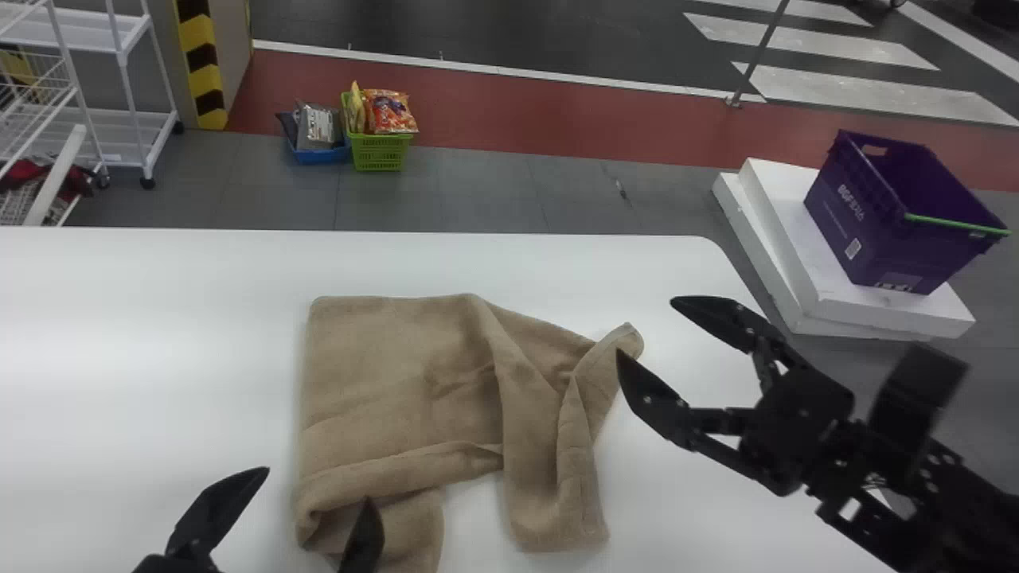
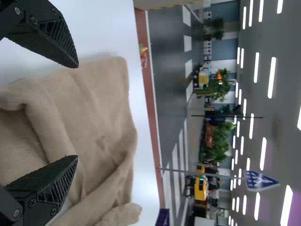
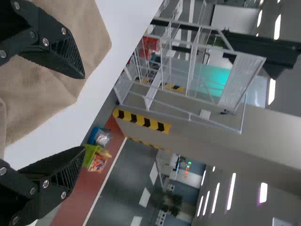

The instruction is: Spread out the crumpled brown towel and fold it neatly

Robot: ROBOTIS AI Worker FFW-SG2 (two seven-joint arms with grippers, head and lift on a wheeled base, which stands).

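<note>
White table [image 1: 159,318]: brown towel [image 1: 374,366] points a corner right, long axis unclear.

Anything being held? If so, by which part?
Nothing held. The black left end effector and black right end effector both stand open; the brown, rumpled fabric towel lies on the flat white tabletop.

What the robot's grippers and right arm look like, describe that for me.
The left gripper and right gripper are black, each with two flat, leaf-shaped fingers that taper to points, have ribbed inner faces and carry round silvery screws. The right arm is black too, blocky and jointed.
</note>
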